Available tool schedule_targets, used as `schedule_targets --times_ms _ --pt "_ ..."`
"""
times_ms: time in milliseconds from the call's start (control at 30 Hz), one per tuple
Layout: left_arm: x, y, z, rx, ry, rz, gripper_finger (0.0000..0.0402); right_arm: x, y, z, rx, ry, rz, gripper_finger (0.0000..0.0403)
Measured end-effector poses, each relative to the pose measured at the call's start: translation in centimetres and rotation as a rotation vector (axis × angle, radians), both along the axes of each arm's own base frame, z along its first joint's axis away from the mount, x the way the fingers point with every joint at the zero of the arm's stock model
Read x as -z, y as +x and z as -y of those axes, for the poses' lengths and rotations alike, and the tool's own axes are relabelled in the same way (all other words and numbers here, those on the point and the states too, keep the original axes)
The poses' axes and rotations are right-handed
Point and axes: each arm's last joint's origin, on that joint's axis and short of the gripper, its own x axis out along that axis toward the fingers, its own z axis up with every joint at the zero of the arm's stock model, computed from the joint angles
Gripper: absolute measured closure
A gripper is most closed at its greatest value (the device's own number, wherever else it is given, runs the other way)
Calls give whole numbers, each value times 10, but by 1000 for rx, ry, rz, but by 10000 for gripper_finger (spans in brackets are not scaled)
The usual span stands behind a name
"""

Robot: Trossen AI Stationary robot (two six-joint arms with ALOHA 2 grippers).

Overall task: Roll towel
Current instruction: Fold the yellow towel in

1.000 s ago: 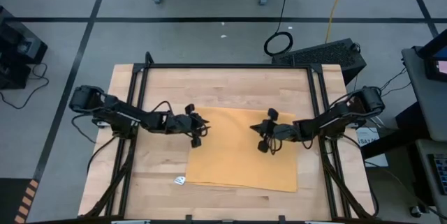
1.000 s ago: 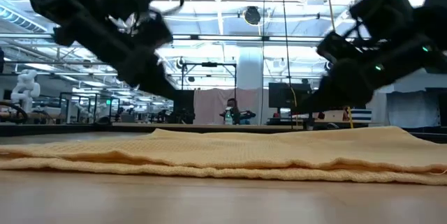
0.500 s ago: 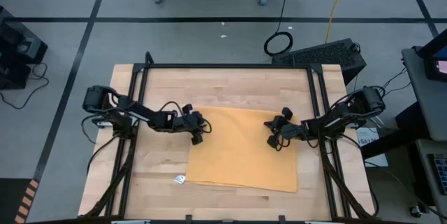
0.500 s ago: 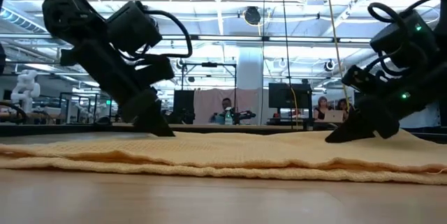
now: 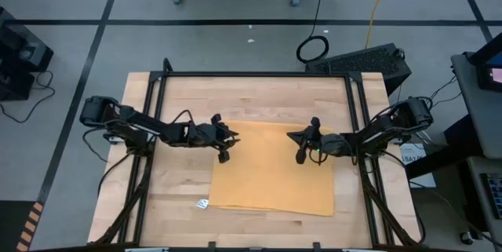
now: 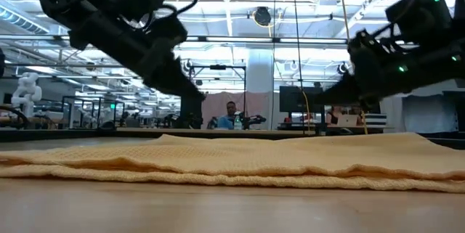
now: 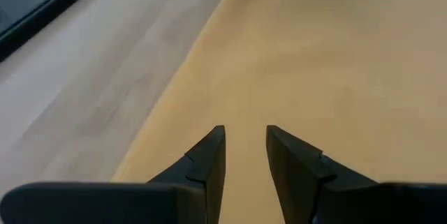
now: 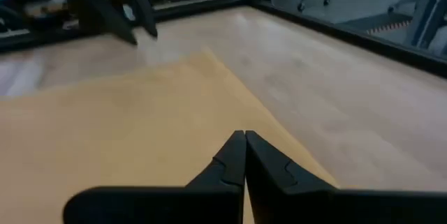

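The mustard-yellow towel (image 5: 271, 175) lies flat on the wooden table, and the low view shows more than one layer along its near edge (image 6: 232, 162). Its small white tag (image 5: 202, 202) sticks out at the near left corner. My left gripper (image 5: 234, 136) hovers over the towel's far left part, slightly open and empty (image 7: 244, 132). My right gripper (image 5: 290, 137) hovers over the far right part, shut and empty (image 8: 244, 135). In the low view both grippers (image 6: 190, 93) (image 6: 323, 99) hang clear above the cloth.
The table (image 5: 180, 95) has a black frame along its edges. Bare wood lies beyond the towel's far edge and to its left. People and equipment show in the room behind the table in the low view.
Both grippers dipped until their tips met the towel's far part half a second ago, and have since risen clear of it. My right gripper has also come back toward the table's left. The towel lies as before.
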Motion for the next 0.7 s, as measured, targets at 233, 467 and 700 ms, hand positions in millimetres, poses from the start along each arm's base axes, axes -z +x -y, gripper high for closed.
schedule_targets --times_ms 233,467,700 --pt "20 3 0 14 -17 -70 290 -6 27 -1 -9 -70 -146 403" --pt "45 -12 -6 -77 -31 -253 290 0 27 3 21 -48 -244 403" --pt "53 -23 -11 -148 -9 -320 290 14 11 5 56 27 -282 403"
